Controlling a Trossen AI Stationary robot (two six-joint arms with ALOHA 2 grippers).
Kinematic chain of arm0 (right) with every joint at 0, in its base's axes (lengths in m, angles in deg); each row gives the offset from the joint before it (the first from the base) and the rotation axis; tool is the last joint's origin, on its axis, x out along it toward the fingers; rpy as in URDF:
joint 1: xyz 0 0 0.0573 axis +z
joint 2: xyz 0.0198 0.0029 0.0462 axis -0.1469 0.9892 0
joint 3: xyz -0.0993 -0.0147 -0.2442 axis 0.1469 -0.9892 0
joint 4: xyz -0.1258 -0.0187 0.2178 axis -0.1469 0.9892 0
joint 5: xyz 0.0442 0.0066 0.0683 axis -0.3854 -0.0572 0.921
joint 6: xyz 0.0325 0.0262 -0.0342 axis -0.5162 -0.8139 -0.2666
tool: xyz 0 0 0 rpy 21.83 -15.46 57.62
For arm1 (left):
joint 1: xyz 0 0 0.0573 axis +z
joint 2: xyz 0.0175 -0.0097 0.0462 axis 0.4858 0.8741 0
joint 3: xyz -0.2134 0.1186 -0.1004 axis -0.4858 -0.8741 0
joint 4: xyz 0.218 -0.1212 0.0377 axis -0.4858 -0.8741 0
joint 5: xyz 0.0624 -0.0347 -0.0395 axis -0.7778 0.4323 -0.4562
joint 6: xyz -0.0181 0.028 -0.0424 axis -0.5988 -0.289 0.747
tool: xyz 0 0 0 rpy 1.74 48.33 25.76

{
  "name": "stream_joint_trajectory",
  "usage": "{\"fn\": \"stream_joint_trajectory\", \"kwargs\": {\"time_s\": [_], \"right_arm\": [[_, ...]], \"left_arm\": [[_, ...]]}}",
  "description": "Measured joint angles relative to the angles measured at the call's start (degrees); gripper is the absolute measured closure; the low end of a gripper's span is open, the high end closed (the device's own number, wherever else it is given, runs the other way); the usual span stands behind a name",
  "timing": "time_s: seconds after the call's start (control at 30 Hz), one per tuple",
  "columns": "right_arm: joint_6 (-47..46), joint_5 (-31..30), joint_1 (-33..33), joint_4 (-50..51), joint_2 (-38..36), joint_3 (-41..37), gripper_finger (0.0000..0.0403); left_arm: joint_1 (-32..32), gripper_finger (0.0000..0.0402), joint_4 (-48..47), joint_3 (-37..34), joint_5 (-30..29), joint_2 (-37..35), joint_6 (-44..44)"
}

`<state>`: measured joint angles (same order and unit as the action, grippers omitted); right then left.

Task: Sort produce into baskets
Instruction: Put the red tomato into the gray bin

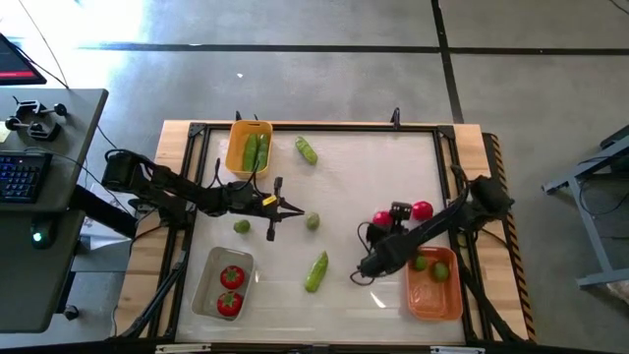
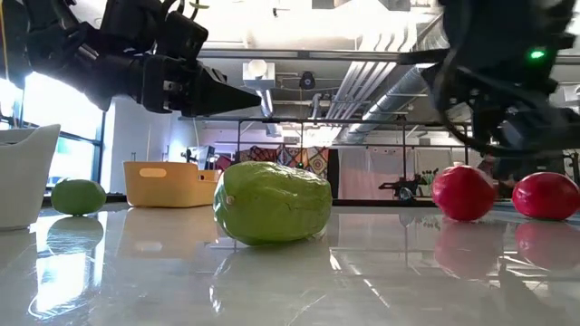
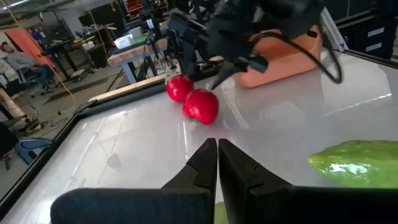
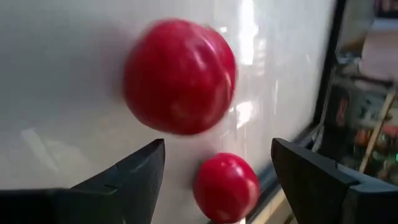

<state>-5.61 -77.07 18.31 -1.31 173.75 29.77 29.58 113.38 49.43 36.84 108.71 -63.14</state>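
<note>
Right gripper (image 1: 371, 232), fingers spread wide and holding nothing, hangs just beside two red tomatoes (image 1: 422, 209) near the table's right side. Its wrist view alone shows those fingers framing the pair, one tomato (image 4: 179, 76) looming large and glossy, the second (image 4: 226, 186) smaller beyond it. Left gripper (image 1: 303, 209), fingers pressed together and empty, reaches over mid-table; its own wrist view shows the closed tips (image 3: 217, 155) pointing at the same tomatoes.

Only the high view takes in the whole glossy white table (image 1: 373, 167) and all three rounded plastic baskets: a darker orange basket (image 1: 434, 304) at the right holding what look like two limes (image 1: 440, 271), a grey-white basket (image 1: 208, 285) at lower left with two tomatoes (image 1: 230, 303), and a yellow basket (image 1: 235, 147) at top left holding cucumbers (image 1: 255, 150).

Loose cucumbers lie by the yellow basket (image 1: 307, 150) and at lower centre (image 1: 316, 271). In the low view the latter (image 2: 272, 202) looms large at the centre, with the table open to view on both sides. Two loose limes (image 1: 242, 226) sit near the left gripper.
</note>
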Motion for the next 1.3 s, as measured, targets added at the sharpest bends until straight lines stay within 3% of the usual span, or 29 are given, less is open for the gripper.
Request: {"fn": "stream_joint_trajectory", "kwargs": {"time_s": [0.17, 0.33, 0.6, 0.73, 0.9, 1.1, 1.3], "right_arm": [[5.9, 4.4, -4.0, -2.4, -2.4, 0.0, 0.0118], [13.7, 4.6, -7.6, -5.6, -5.7, -0.1, 0.0118], [9.3, 8.4, -10.0, -16.0, -12.2, -0.1, 0.0118], [3.4, 7.8, -10.6, -18.0, -12.9, -0.1, 0.0118], [-2.1, 11.5, -14.0, -18.4, -12.0, -0.1, 0.0118], [-1.7, 14.0, -18.5, -19.5, -12.0, -0.5, 0.0118], [0.2, 19.9, -21.6, -28.3, -12.0, -8.4, 0.0118]], "left_arm": [[0.0, 0.0399, -0.3, 0.0, 0.0, 0.0, 0.0], [0.0, 0.0399, -1.1, 0.0, 0.0, 0.0, 0.5], [0.0, 0.0399, -1.7, 0.0, 0.0, 0.0, 1.0], [0.0, 0.0399, -1.7, 0.0, 0.0, 0.0, 1.0], [0.0, 0.0399, -2.3, 0.0, 2.0, 0.0, 2.7], [-0.1, 0.0399, -2.5, 0.0, 1.5, 0.0, 3.3], [0.0, 0.0399, -3.7, 0.0, 1.3, 0.0, 3.7]]}}
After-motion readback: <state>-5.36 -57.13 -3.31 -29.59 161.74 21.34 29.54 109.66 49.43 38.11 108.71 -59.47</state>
